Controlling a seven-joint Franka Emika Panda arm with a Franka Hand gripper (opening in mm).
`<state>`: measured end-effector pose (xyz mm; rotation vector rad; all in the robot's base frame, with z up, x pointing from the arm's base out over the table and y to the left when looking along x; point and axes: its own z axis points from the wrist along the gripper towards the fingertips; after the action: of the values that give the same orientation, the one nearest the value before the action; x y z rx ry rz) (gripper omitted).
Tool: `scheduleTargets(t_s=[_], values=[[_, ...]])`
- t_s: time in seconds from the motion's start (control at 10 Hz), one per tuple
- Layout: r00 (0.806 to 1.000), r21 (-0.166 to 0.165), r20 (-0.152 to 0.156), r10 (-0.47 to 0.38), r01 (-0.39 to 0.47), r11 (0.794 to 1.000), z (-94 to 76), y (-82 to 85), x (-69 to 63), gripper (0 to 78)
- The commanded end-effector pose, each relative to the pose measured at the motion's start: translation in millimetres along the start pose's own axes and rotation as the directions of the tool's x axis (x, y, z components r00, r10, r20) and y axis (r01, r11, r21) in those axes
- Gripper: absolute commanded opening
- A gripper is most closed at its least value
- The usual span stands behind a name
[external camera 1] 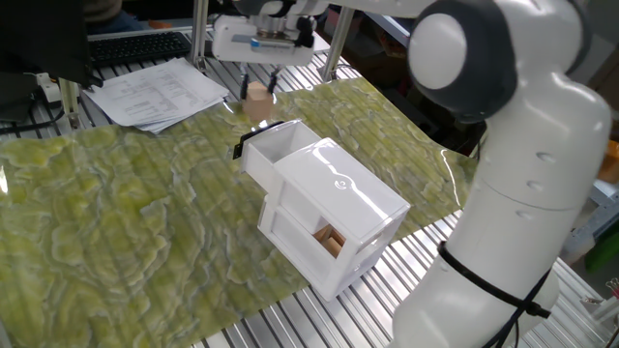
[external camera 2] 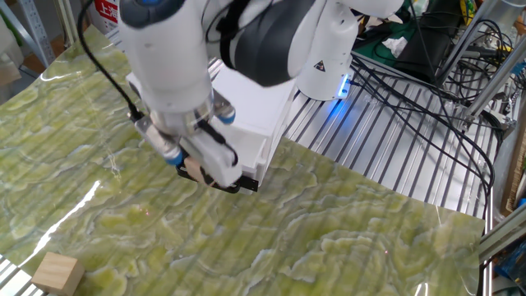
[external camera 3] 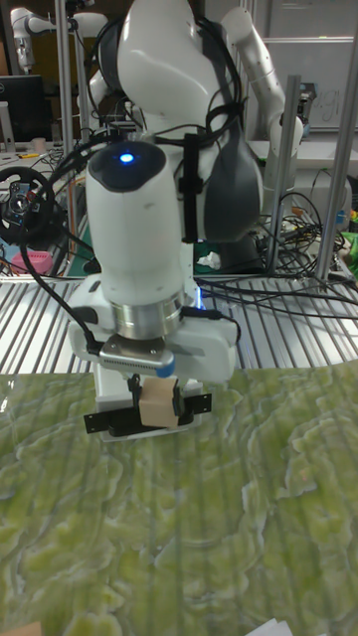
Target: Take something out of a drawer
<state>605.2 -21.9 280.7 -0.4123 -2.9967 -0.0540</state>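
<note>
Papers (external camera 1: 160, 92), loose white sheets, lie far left on slatted metal table (external camera 1: 58, 121), by green-yellow marbled mat (external camera 1: 126, 213). Gripper (external camera 1: 259, 85) w/ black fingers (external camera 3: 133, 397) pinches small pale-tan wooden cube (external camera 3: 156, 407), plain, square-edged, held in air beyond drawer's front, clear of mat. Upper drawer (external camera 1: 276, 145) of glossy white plastic two-drawer box (external camera 1: 334, 213) is pulled out, shallow, black handle (external camera 3: 144, 412) at front; interior looks bare white. Lower compartment (external camera 1: 324, 242) shows darker orange-brown block (external camera 1: 330, 240) thru an opening in the long side wall. Second pale cube (external camera 2: 56, 274) sits on mat's near corner in the other fixed view.
</note>
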Motion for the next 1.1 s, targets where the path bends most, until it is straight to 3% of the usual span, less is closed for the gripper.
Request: scheduleTargets(t_s=[0.1,0.5,1.1], values=[[1.000,0.002,0.016,0.015,-0.015,1.000,6.8,17.4,-13.6,1.2],[1.000,0.002,0.015,0.014,-0.014,1.000,9.3,25.7,-26.4,1.2],[1.000,-0.007,0.011,0.010,-0.009,1.000,27.4,43.7,-44.5,1.2]])
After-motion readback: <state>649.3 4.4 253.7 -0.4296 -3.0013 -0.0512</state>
